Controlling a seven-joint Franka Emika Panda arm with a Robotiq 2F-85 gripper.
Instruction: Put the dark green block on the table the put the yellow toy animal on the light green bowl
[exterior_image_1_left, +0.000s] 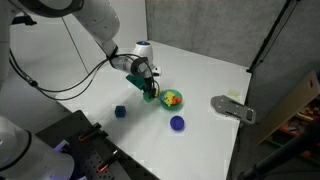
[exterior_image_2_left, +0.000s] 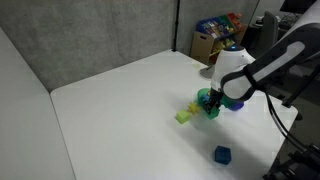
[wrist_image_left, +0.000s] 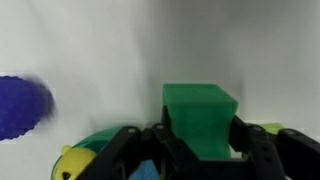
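Observation:
My gripper (wrist_image_left: 200, 138) is shut on the dark green block (wrist_image_left: 200, 115), which fills the space between the two black fingers. In both exterior views the gripper (exterior_image_1_left: 149, 90) (exterior_image_2_left: 212, 102) hangs low over the white table with the block (exterior_image_1_left: 151, 95), next to the teal-green bowl (exterior_image_1_left: 172, 105). The yellow toy animal (exterior_image_1_left: 169, 96) lies in that bowl beside an orange-red toy (exterior_image_1_left: 177, 100); it also shows at the wrist view's lower left (wrist_image_left: 68, 165). A pale yellow-green thing, seemingly a light green block (exterior_image_2_left: 184, 116), sits just beside the gripper.
A dark blue cube (exterior_image_1_left: 120, 112) (exterior_image_2_left: 221, 154) lies on the white table (exterior_image_1_left: 200, 70). A blue-purple knobbly ball lies near the teal bowl. A grey flat object (exterior_image_1_left: 232, 108) lies near the table edge. Boxes of clutter (exterior_image_2_left: 215, 35) stand behind the table.

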